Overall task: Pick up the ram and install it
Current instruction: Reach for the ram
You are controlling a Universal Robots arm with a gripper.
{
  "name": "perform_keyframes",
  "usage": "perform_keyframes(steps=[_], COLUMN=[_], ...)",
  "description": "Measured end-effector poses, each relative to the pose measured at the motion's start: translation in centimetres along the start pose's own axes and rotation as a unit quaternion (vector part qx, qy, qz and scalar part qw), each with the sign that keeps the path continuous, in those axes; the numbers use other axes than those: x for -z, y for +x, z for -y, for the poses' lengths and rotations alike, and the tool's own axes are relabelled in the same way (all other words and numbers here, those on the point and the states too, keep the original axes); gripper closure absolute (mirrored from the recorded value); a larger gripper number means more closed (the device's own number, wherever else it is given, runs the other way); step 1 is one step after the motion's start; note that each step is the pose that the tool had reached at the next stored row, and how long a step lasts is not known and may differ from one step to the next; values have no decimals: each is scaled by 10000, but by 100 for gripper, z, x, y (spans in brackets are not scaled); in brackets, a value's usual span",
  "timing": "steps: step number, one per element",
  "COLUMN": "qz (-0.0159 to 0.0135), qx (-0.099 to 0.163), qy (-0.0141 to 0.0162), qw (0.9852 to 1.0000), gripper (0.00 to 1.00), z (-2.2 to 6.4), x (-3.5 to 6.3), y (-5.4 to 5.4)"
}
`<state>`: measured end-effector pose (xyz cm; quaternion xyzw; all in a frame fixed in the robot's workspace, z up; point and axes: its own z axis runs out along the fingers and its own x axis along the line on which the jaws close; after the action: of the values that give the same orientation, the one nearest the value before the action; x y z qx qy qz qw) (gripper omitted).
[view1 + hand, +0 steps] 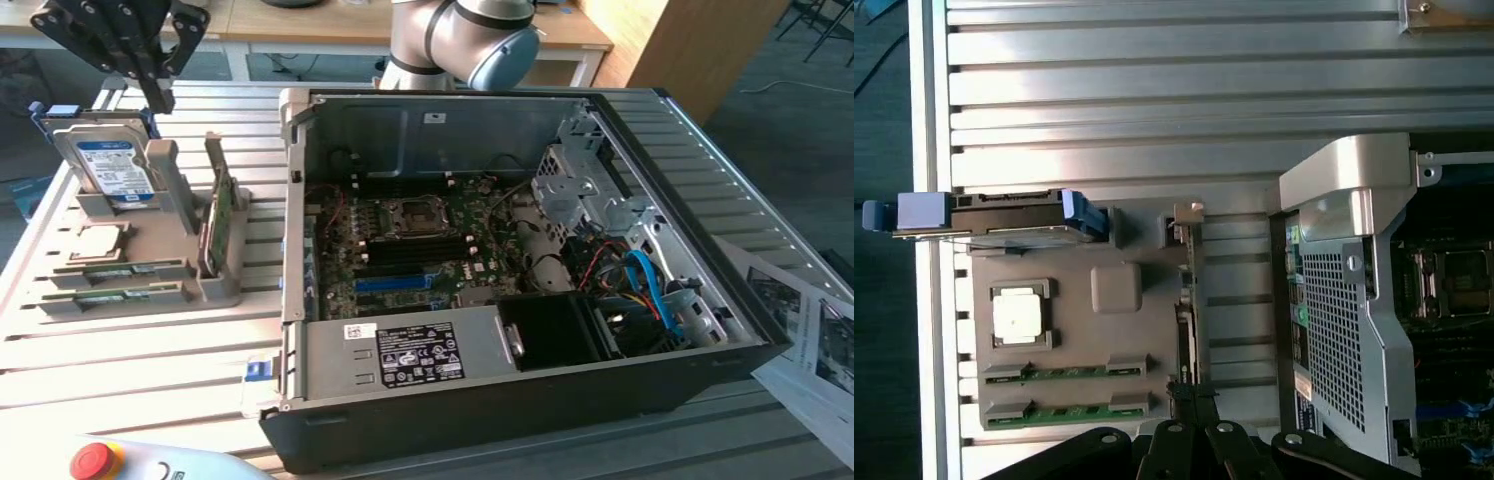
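Note:
Two rams (123,270) lie flat, side by side, in slots at the front of a grey holder (160,235) on the exterior view's left. In the wrist view they are thin green sticks (1069,371) in the same holder (1116,290). My gripper (159,98) hangs high above the holder's far end, near the hard drive, with its black fingers together and nothing between them. The wrist view has the fingertips (1191,392) meeting over the edge of the upright green card (1190,320). The open computer case (534,250) lies beside the holder, its motherboard (414,250) exposed.
The holder also carries a blue-labelled hard drive (110,165), a square processor (96,243) and the broader upright green card (214,215). A red emergency button (94,460) sits at the table's front edge. Printed sheets (807,330) lie on the exterior view's right.

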<state>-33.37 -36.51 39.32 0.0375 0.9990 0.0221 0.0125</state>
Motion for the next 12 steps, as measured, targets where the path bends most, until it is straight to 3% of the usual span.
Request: perform_keyframes(steps=[12], qz=[-1], qx=[1], qy=[0], qw=[10000], gripper=[90], z=[-32], x=[5], y=[266])
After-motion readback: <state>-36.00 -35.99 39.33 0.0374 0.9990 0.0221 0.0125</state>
